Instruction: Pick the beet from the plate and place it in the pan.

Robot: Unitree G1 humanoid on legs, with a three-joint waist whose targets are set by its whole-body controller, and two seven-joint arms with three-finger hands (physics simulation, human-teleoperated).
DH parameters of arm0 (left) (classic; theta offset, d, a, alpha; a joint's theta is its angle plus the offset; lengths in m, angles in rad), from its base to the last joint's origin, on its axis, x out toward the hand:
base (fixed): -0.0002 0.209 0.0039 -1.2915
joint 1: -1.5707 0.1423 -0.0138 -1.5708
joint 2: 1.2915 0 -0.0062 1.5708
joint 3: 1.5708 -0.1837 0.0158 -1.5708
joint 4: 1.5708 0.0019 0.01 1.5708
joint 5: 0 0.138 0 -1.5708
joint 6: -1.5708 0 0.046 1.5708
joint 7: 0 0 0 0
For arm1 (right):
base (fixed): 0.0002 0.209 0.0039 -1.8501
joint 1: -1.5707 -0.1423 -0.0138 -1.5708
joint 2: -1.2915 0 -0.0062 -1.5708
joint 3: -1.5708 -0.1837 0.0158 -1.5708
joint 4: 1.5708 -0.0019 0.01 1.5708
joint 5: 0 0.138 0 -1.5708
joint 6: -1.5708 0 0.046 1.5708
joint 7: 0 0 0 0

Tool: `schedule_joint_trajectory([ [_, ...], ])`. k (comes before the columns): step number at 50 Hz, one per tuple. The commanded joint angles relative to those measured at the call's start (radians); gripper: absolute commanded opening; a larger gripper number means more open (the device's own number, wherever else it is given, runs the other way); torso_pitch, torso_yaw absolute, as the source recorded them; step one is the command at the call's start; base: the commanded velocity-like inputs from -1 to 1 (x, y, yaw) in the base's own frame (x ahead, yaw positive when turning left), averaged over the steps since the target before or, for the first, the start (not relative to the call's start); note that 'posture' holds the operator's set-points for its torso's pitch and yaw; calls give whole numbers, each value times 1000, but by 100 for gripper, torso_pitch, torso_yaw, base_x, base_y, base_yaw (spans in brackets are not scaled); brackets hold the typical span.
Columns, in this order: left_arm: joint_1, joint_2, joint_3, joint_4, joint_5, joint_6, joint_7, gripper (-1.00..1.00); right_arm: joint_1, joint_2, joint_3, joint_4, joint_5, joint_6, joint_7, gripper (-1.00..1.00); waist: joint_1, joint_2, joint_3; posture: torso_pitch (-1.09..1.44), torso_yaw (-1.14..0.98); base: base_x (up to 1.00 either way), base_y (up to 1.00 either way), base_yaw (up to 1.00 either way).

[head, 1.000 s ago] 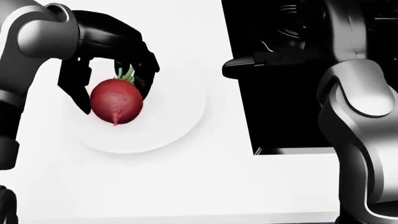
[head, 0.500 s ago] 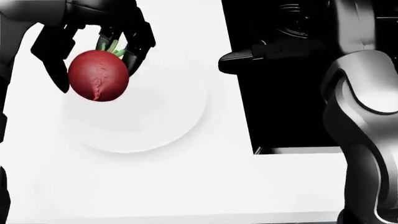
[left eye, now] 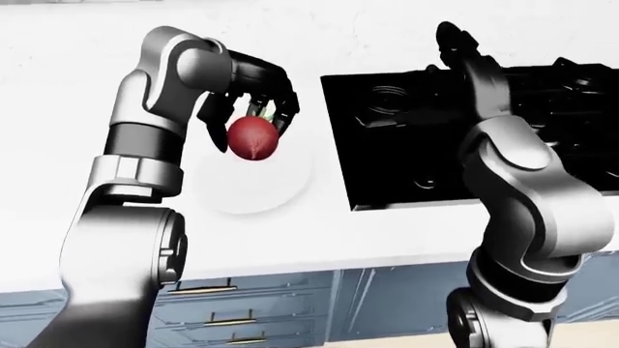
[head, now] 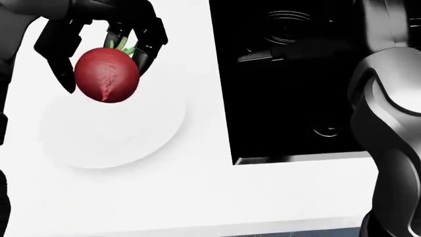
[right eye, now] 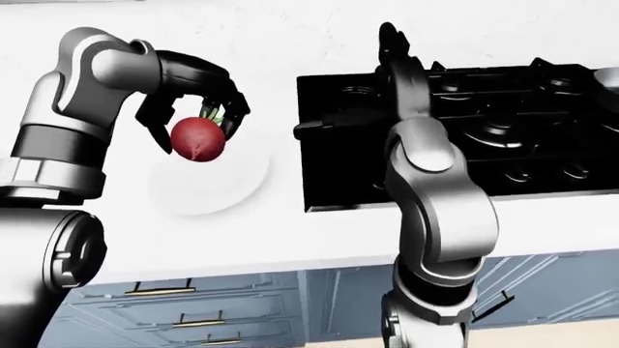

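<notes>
Our left hand (head: 105,42) pinches the beet (head: 106,75) w/ black fingers, held above the white plate (head: 112,133) on the counter (head: 197,197). Right hand (left eye: 455,38) sits over the black stove (left eye: 406,145); can't tell its finger state.

Beet (head: 106,74) clasped in left hand (head: 98,34), above the upper-left edge of plate (head: 125,133), clear of its surface. Plate on counter (head: 197,197), left of stove (head: 289,98). Right hand (left eye: 453,38) over the stove's top edge in the left-eye view; drawers (left eye: 232,312) below the counter.
</notes>
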Motion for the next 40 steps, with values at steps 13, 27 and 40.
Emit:
schedule_joint_trajectory([
  [13, -34, 29, 29, -35, -9, 7, 15, -100, -27, -1, 12, -24, 4, -71, 5, 100, -6, 65, 3, 0, 0, -4, 0, 0],
  [27, -31, 28, 30, -48, -15, 14, 1, -100, -26, 8, 13, -28, 2, -71, 10, 100, 29, 40, -3, 0, 0, -12, 0, 0],
  [40, -38, 27, 29, -42, -12, 13, 1, -100, -29, 3, 4, -35, 27, -65, 0, 100, 13, 72, -28, 0, 0, 0, -19, 0],
])
